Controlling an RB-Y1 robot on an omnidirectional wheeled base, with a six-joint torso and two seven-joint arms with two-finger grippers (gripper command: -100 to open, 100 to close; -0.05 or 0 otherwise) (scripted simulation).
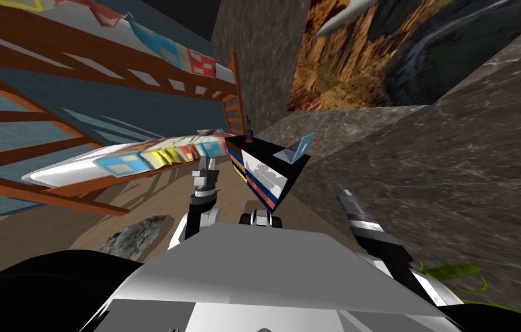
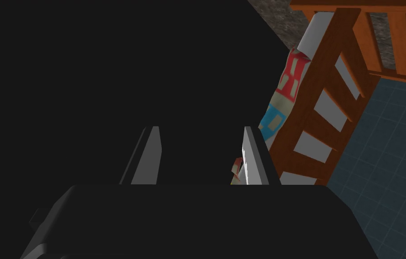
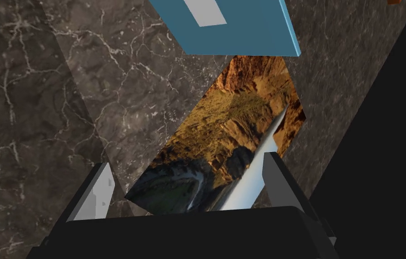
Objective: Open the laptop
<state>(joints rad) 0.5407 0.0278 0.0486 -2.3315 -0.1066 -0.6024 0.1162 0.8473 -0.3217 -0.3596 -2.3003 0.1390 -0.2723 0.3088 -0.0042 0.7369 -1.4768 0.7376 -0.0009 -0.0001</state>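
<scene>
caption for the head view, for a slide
Both open, left gripper and right gripper hang short of a dark cabinet bearing a blue laptop, lid raised.

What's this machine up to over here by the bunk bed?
A two-armed robot faces a dark cabinet beside the bunk bed, with a blue laptop on top, its lid apparently raised partway. The left gripper and right gripper both hang open short of it, holding nothing.

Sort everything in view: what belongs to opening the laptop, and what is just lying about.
Belongs to the job:
laptop, lid raised
dark cabinet it sits on

Just lying about:
bunk bed
purple item on the cabinet
canyon picture
grey rock on the floor
green plant
</scene>
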